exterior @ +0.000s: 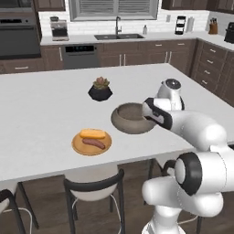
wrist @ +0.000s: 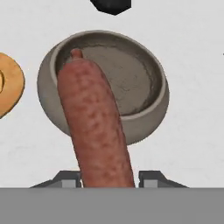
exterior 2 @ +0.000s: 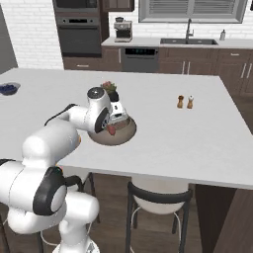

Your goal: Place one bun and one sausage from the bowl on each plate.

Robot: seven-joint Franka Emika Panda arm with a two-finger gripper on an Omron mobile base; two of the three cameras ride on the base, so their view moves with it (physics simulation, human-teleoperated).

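My gripper point(wrist: 105, 177) is shut on a reddish-brown sausage point(wrist: 94, 127), which stands lengthwise between the fingers and hangs over the bowl point(wrist: 148, 118). The grey-brown bowl point(exterior: 119, 122) looks bare inside. In the right base view the hand hovers over the bowl point(exterior 2: 126, 134), with the sausage point(exterior 2: 111, 130) showing at the gripper point(exterior 2: 112, 126). To the bowl's left lies the orange-brown wooden plate point(exterior: 80, 147), which carries one bun point(exterior: 92, 134) and one sausage point(exterior: 93, 143). An edge of this plate point(wrist: 8, 87) shows in the hand view.
A dark pot with a plant point(exterior: 100, 90) stands just behind the bowl. Salt and pepper shakers point(exterior 2: 185, 102) sit to the right, and a small bowl of blue berries point(exterior 2: 9, 88) is at the far left. Chairs point(exterior: 93, 187) are tucked under the counter's front edge.
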